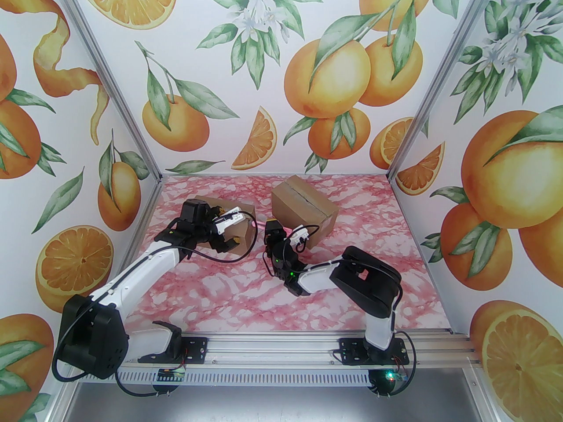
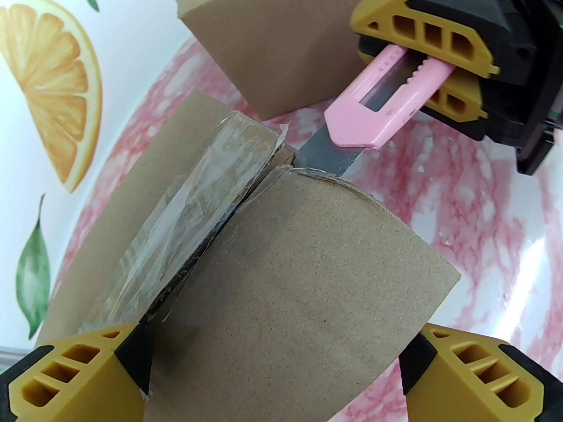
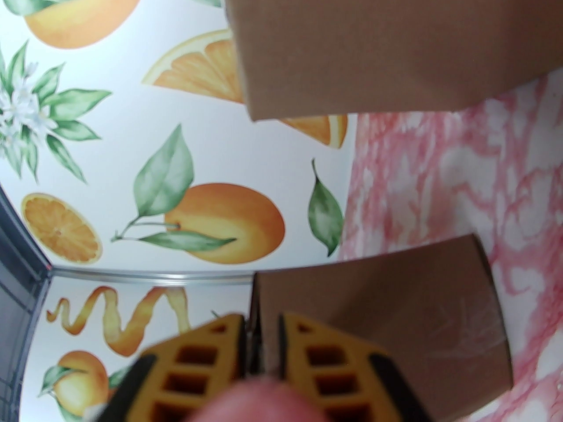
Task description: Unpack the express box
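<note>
Express box (image 2: 308, 279): steadied under left gripper (image 2: 277, 354), fingers spread wide across its top | pink knife (image 2: 374, 103): pinched tight by right gripper (image 2: 435, 66) beside box | blade (image 2: 325, 158): set at box's tape seam (image 2: 198, 218) for slitting.

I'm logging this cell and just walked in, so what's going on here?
The right pincer is shut on a pink utility knife, whose blade sits at the end of the taped seam of a cardboard box. The tape looks ragged, and the flaps are not yet lifted. The left pincer stands open astride that box. A second box stands apart on the table.
</note>
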